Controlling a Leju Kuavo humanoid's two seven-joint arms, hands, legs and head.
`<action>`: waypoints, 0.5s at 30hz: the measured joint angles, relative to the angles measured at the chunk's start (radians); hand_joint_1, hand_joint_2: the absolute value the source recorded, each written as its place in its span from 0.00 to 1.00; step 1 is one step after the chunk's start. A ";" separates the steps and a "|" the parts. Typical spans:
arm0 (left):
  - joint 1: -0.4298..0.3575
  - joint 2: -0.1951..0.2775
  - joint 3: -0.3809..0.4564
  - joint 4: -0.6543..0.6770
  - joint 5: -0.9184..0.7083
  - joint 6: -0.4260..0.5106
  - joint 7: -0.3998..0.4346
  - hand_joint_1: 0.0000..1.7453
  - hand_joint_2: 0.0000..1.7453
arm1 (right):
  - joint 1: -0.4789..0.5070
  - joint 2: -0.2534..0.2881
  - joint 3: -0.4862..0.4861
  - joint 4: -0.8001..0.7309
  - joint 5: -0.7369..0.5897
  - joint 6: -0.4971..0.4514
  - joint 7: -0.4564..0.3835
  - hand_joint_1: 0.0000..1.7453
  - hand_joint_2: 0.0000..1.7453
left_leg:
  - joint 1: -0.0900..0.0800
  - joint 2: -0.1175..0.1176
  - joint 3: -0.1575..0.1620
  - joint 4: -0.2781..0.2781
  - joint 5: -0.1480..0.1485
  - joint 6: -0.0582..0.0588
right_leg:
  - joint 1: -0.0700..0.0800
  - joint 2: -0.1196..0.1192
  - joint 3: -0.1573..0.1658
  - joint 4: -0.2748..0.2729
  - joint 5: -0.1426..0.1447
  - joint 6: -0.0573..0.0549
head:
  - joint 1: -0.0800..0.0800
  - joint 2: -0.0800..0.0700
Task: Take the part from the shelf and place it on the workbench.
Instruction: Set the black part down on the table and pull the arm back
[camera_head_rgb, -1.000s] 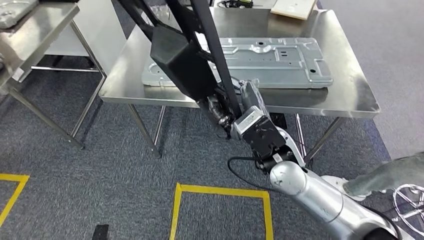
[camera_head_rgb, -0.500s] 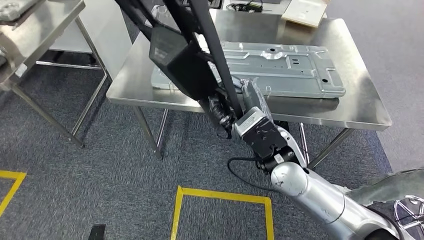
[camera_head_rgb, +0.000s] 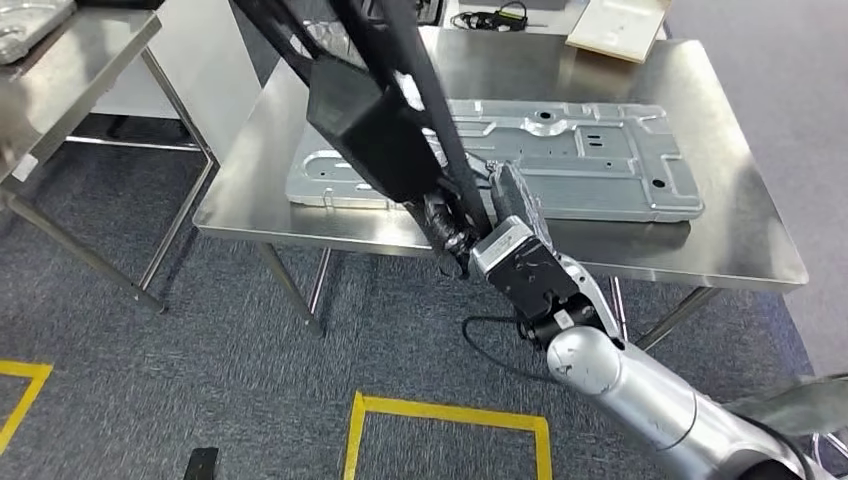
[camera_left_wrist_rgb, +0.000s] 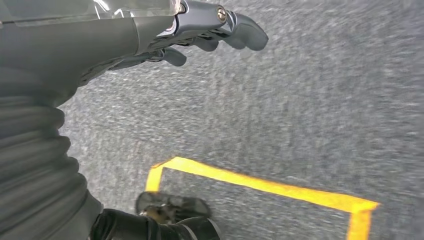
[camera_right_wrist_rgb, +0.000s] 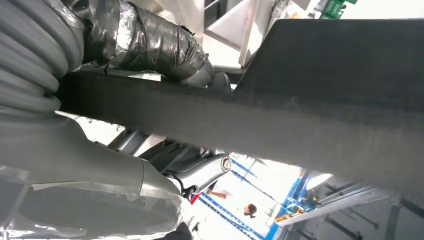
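Since a second ago your whole head view had shifted: the worktop (camera_head_rgb: 250, 170) sat a little lower and fuller in frame, its far right corner and more of its right edge now showing, so the camera moved rather than the things. The part (camera_head_rgb: 375, 130) stayed in the right hand (camera_head_rgb: 470, 225), and the grey plate (camera_head_rgb: 560, 155) kept its place on the worktop.

The plate lay flat across the middle of the worktop, its long side running near the front edge, with bare steel left along the left edge, the right edge and the back. A pale board (camera_head_rgb: 615, 25) rested at the back right corner. A second steel table (camera_head_rgb: 70, 60) stood well apart to the left, with carpet between the two.

You had the part, a long black frame with a boxy block on it, gripped at its lower end by the right hand, which sat just at the worktop's front edge. The part rose up and away to the left, slanting over the plate and the worktop's left half, not resting on the steel. In the right wrist view the fingers wrapped one dark bar of it.

Your left hand (camera_left_wrist_rgb: 200, 30) hung over the carpet beside a yellow line (camera_left_wrist_rgb: 260, 185), fingers loosely apart, holding nothing.
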 joint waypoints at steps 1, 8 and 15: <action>0.000 0.000 0.000 0.000 0.000 0.001 0.000 0.00 1.00 | 0.001 0.000 0.000 -0.001 0.000 0.000 0.000 1.00 1.00 | 0.001 0.001 -0.042 0.055 -0.024 -0.003 | 0.000 0.000 0.011 -0.001 -0.008 -0.001 | -0.001 0.000; 0.010 0.001 0.000 0.000 0.010 0.021 0.006 0.00 1.00 | 0.007 -0.003 0.000 -0.001 0.000 0.000 0.006 1.00 1.00 | -0.002 0.005 -0.106 -0.107 0.124 0.002 | 0.003 0.008 0.103 0.011 -0.089 0.013 | 0.000 0.000; 0.006 -0.001 0.001 0.000 0.017 0.036 0.012 0.00 1.00 | 0.003 -0.004 0.000 -0.009 0.000 -0.003 0.009 1.00 1.00 | 0.001 0.005 -0.083 -0.154 0.155 0.036 | 0.003 0.005 0.067 0.112 -0.178 0.050 | 0.004 0.000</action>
